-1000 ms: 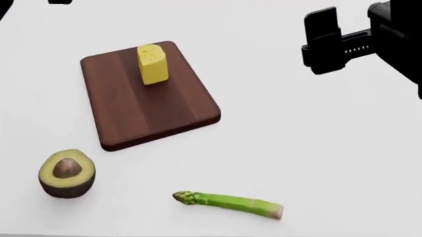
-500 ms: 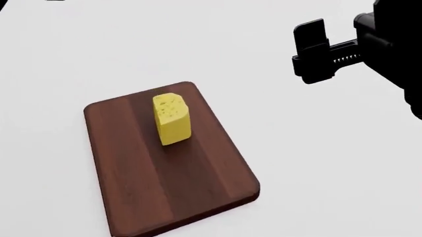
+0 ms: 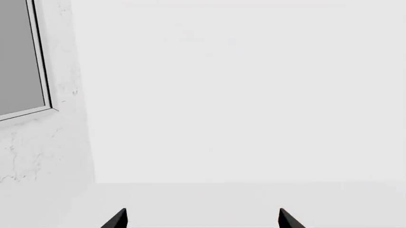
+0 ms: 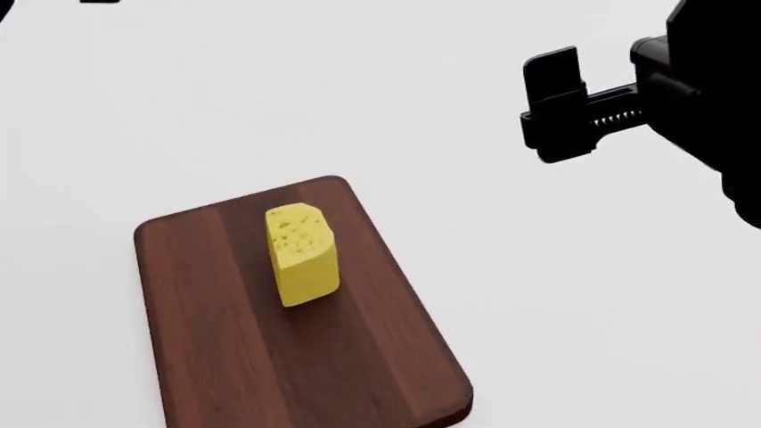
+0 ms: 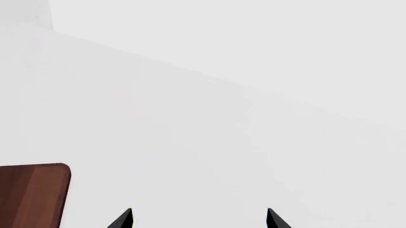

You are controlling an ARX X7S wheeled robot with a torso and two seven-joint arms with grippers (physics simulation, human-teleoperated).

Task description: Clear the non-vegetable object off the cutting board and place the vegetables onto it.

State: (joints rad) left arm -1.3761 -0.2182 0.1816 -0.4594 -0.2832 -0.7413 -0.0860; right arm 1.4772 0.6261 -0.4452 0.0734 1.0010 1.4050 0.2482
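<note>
Dark brown board: the cutting board (image 4: pixel 298 334) lies on the white bench (image 4: pixel 356 98), running off its near edge in the head view
On the board: the cheese wedge (image 4: pixel 302 254) stands upright at its far half
Right gripper (image 5: pixel 198 221): fingertips apart, holding nothing, above bare bench beyond the board's far right corner
Left gripper (image 3: pixel 201 219): fingertips spread, empty

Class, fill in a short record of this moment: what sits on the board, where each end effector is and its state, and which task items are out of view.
on board: cheese wedge, standing on the cutting board, nothing else on it
right end effector: open, empty, above the white table, apart from the board
left end effector: open, empty, facing bare white surface
vegetables: none visible in any view
task progress: cheese not yet removed
</note>
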